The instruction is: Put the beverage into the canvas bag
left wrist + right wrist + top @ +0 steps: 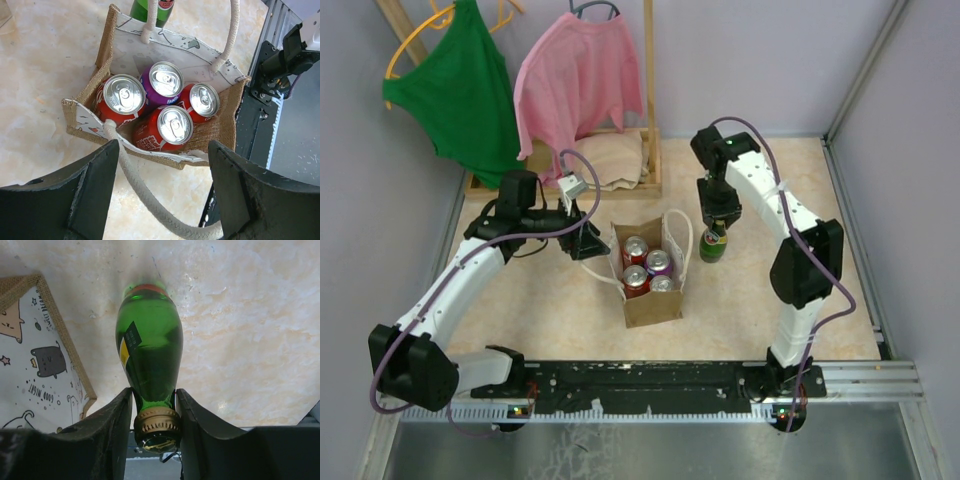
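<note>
The tan canvas bag [655,305] stands open mid-table with several soda cans [648,268] upright inside; it also shows in the left wrist view [220,127] and at the left of the right wrist view [35,365]. A green glass bottle [713,245] stands upright just right of the bag. My right gripper [717,218] is shut on its neck below the gold cap [154,395]. My left gripper [588,243] is open at the bag's left side [164,147], with one white cord handle [145,192] looping between its fingers. Part of the bottle shows behind the bag [150,10].
A wooden clothes rack at the back holds a green top [460,90] and a pink top [580,80], with a folded beige cloth [610,160] on its base. A black rail [660,378] runs along the near edge. Walls close the left, back and right sides.
</note>
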Available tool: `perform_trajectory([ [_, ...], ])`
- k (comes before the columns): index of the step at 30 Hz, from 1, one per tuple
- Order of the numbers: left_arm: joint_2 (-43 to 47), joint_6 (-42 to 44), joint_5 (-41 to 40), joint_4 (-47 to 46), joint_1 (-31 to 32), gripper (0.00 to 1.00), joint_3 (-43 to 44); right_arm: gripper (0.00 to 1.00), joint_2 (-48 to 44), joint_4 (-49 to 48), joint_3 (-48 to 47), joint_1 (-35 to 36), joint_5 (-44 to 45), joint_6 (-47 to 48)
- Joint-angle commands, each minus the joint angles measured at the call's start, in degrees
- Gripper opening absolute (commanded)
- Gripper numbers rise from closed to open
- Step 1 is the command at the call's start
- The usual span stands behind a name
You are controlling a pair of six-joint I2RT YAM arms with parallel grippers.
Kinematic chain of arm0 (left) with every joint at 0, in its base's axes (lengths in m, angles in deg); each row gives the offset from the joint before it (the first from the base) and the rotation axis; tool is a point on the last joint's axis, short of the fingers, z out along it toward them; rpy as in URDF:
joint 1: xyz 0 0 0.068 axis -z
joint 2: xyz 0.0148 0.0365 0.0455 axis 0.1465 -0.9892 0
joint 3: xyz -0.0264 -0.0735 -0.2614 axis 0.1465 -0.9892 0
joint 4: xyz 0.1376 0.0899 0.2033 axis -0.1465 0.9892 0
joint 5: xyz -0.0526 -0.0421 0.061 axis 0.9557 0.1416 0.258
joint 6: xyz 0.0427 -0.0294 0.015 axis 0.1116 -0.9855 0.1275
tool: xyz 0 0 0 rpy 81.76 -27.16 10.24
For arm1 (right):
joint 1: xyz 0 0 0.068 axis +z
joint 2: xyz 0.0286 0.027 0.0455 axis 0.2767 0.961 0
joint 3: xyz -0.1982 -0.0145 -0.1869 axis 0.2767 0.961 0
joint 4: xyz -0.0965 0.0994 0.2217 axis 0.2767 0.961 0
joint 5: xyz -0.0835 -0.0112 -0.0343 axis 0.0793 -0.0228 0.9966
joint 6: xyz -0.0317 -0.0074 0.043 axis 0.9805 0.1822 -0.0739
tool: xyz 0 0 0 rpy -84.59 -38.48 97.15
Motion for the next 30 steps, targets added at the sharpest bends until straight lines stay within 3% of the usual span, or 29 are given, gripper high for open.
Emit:
perform_trajectory([
  [1,0.3,0.9,0.7,-0.3,-0.4,0.78,0.0,0.34,0.1,0.6,-2.1,-0.5,-0.3,1.5],
  [4,0.1,1.0,0.7,-0.2,-0.4,0.78,0.0,0.24,0.0,0.1,-1.6,-0.5,-0.3,1.5],
  [8,0.0,1.0,0.8,-0.2,-0.5,0.78,0.1,0.0,-0.2,0.1,-1.6,-0.5,0.1,1.7],
  [13,-0.2,1.2,0.7,-0.2,-0.5,0.78,0.1,0.0,-1.1,0.3,-3.8,-0.5,1.8,2.0],
  [30,-1.4,1.6,2.2,-0.3,-0.5,0.77,0.5,0.0,1.0,4.7,-27.9,-0.8,0.8,2.1],
])
